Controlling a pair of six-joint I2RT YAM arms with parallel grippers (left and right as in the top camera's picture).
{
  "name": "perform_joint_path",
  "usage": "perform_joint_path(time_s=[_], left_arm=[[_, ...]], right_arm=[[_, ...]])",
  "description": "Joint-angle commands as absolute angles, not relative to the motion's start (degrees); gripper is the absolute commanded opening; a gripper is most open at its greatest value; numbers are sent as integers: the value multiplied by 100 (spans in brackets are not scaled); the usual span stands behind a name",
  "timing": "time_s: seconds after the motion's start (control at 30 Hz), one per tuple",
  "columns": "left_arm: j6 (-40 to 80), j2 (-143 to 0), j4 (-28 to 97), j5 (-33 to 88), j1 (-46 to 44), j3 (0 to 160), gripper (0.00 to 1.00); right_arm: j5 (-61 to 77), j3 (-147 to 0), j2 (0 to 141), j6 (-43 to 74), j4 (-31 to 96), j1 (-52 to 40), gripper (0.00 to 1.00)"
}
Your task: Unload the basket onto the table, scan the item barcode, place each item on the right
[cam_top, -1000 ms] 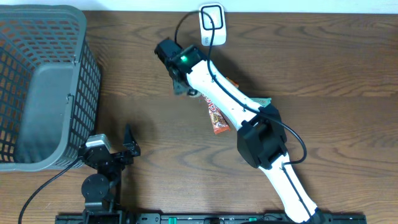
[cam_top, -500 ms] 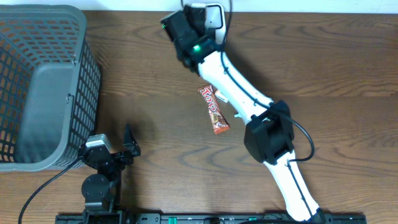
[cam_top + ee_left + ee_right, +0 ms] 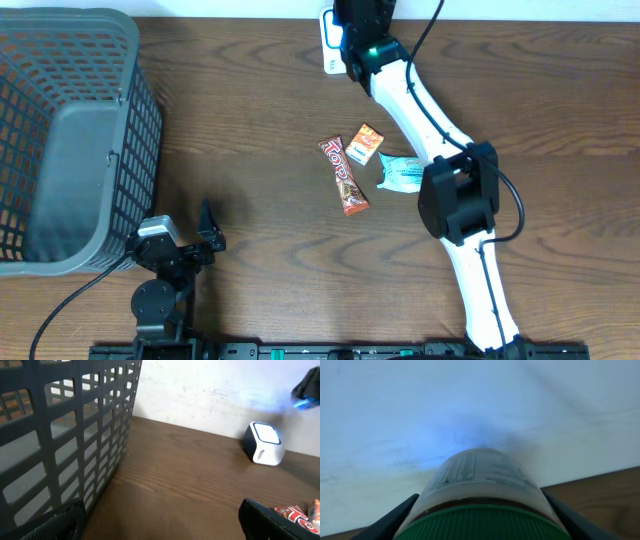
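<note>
Swung up from the middle of the picture, the right gripper (image 3: 362,18) now sits at the top edge of the overhead view, and three snacks its arm used to cover lie in plain sight.

At the lower left of that view the left gripper (image 3: 207,233) is held well above the table (image 3: 250,120) with its jaws spread wide and nothing between them. Beside it, filling the left edge, stands the grey basket (image 3: 140,120).

Mid-frame lie the red candy bar (image 3: 343,176), the orange packet (image 3: 364,144) just right of the bar's upper end, and a pale packet (image 3: 402,172) against the arm's elbow.

At the top centre the white scanner (image 3: 328,32) stands on the table by the wall (image 3: 210,385), partly hidden by the right gripper. The right wrist view shows that gripper clamped on a bottle (image 3: 481,477) with a green cap, its printed label facing the camera, and the wall washed with blue light.
</note>
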State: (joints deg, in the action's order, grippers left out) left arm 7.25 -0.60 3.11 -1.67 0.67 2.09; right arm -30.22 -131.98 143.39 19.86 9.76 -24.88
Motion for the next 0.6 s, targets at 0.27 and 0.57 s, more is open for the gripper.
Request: perform_joint_path(time_s=[0.27,0.57], left_arm=[[650,-23,399,-196,56,23,98],[650,-23,399,-196,56,23,98]], right_arm=[[-2969,-13200,14787,1664,803,-2742,50],[-3715,-13200,13906,1343,2497,-2849,51]])
